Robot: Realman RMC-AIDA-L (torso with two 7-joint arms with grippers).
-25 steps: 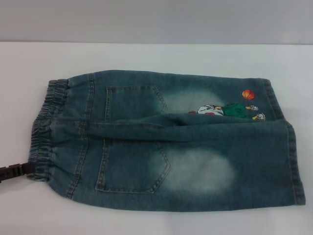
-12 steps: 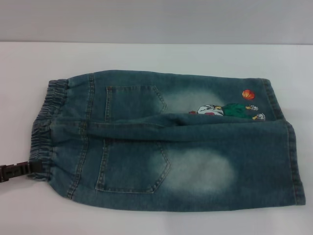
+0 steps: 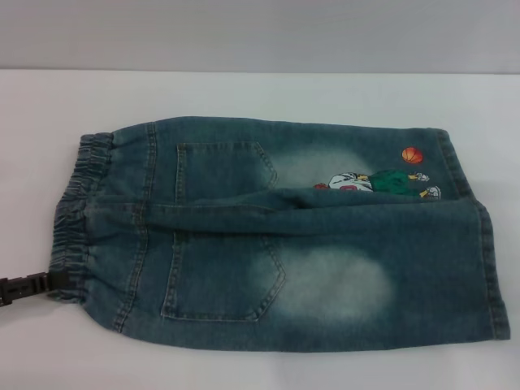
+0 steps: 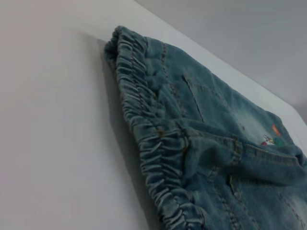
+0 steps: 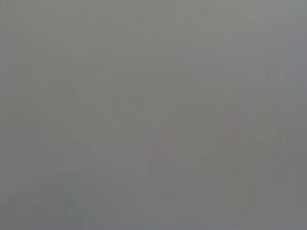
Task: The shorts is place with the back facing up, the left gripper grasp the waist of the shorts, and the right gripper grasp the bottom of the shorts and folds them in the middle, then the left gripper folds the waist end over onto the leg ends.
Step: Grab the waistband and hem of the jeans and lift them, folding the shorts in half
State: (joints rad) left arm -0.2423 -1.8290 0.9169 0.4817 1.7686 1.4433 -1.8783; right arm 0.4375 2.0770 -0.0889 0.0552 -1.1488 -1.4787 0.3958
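1. Black tip of the left gripper (image 3: 23, 285) pokes in from the left edge of my head view, low on the table (image 3: 244, 89), its end touching or just beside the near corner of the waistband (image 3: 75, 218). I only see a sliver, so I can't tell whether its jaws are apart or together.
2. The waistband is gathered elastic, ruffled, on the left end of the shorts (image 3: 276, 244). In my left wrist view it runs as a puckered ridge (image 4: 148, 143) with white table alongside.
3. Shorts lie flat, back up, lengthwise across the table, waist on the left and legs to the right. 2 back patch pockets: far one (image 3: 219, 166), near one (image 3: 223, 276).
4. A raised fold (image 3: 268, 213) runs along the middle btwn the 2 legs.
5. Pale bleached patches sit right of each pocket, the near one (image 3: 337, 284) bigger.
6. Cartoon print (image 3: 378, 183) w/ an orange ball (image 3: 413, 155) sits on the far leg, near its hem.
7. Leg ends (image 3: 491, 276) lie flat at the right, the near hem reaching farther right than the far one.
8. Right gripper: not in any view; my right wrist cam shows only plain grey.
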